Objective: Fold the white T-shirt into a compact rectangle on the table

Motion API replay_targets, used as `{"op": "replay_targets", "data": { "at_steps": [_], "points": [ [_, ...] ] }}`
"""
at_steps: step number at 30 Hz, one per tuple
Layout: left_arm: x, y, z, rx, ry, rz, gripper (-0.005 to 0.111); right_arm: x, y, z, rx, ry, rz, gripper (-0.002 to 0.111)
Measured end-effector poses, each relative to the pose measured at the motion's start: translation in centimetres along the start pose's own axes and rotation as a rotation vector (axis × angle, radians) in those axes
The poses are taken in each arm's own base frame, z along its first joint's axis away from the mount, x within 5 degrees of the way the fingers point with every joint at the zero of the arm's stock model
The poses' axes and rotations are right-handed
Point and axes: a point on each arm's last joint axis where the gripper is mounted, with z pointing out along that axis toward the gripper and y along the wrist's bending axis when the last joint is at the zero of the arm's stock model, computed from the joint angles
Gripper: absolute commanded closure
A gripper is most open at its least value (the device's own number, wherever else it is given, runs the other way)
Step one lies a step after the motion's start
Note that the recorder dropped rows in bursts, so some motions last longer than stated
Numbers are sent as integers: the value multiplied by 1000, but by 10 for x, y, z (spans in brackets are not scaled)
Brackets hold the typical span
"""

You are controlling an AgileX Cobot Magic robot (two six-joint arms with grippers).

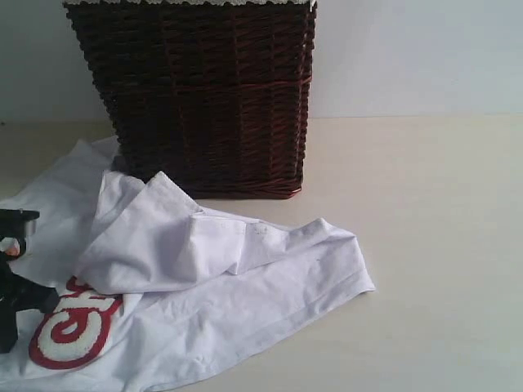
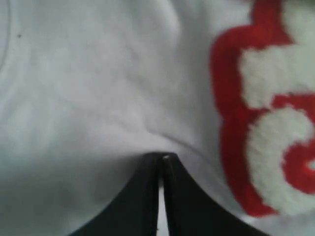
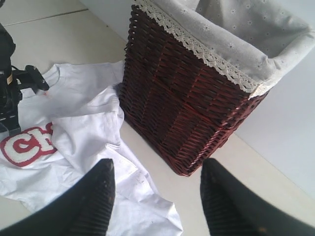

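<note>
The white T-shirt (image 1: 245, 286) lies crumpled on the cream bench (image 1: 441, 245), its soft cotton bunched against the dark wicker basket (image 1: 204, 90) and its fuzzy red-edged lettering (image 1: 78, 327) showing. The left pincer (image 2: 161, 160) is nearly closed, seemingly nipping a pucker of cloth beside the lettering. The right pincer (image 3: 157, 167) hangs above, jaws apart and empty. The cloth wants drawing out flat and taut before any fold.

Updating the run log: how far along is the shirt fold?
Done: nothing; the white T-shirt lies crumpled on the table beside the wicker basket. In hand: left end effector pinched shut on fabric near the red lettering. Left: every fold; right end effector open, empty.
</note>
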Motion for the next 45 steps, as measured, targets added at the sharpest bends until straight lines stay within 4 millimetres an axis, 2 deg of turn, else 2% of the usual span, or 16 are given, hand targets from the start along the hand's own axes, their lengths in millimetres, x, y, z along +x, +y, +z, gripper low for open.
{"op": "replay_targets", "data": {
  "at_steps": [2, 6, 12, 15, 17, 19, 22, 24, 26, 27, 29, 32, 35, 40, 45],
  "points": [
    [-4, 15, 12, -28, 11, -74, 100, 0, 0, 0, 0, 0, 0, 57],
    [-7, 54, 19, -130, 43, -270, 100, 0, 0, 0, -3, 1, 2, 57],
    [-16, 117, 14, -286, 62, -391, 100, 0, 0, 0, -5, 1, 3, 57],
    [-21, 134, 8, -295, 22, -442, 100, 0, 1, 0, -7, 2, 2, 57],
    [-28, 134, -4, -273, -60, -454, 100, 0, 1, 1, -7, 4, -1, 57],
    [-36, 126, -23, -234, -189, -433, 100, 0, 2, 2, -7, 8, -2, 57],
    [-41, 107, -64, -177, -399, -369, 100, 0, 4, 9, -7, 28, -9, 57],
    [-36, 92, -92, -145, -495, -329, 100, 0, 7, 15, -7, 44, -16, 57],
    [-23, 82, -109, -134, -498, -304, 100, 0, 9, 19, -8, 56, -21, 57],
    [-15, 78, -110, -131, -456, -297, 100, 0, 9, 20, -8, 58, -22, 57],
    [6, 73, -103, -125, -313, -287, 100, 0, 9, 21, -8, 61, -25, 57],
    [33, 67, -80, -115, -73, -277, 100, 0, 10, 21, -10, 62, -26, 57],
    [52, 63, -60, -107, 49, -274, 100, 0, 10, 21, -15, 67, -22, 57],
    [63, 60, -21, -95, 60, -268, 100, 0, 11, 21, -24, 70, -17, 57],
    [68, 68, 16, -134, 205, -342, 100, 1, 11, 21, -26, 72, -22, 57]
  ]
}}
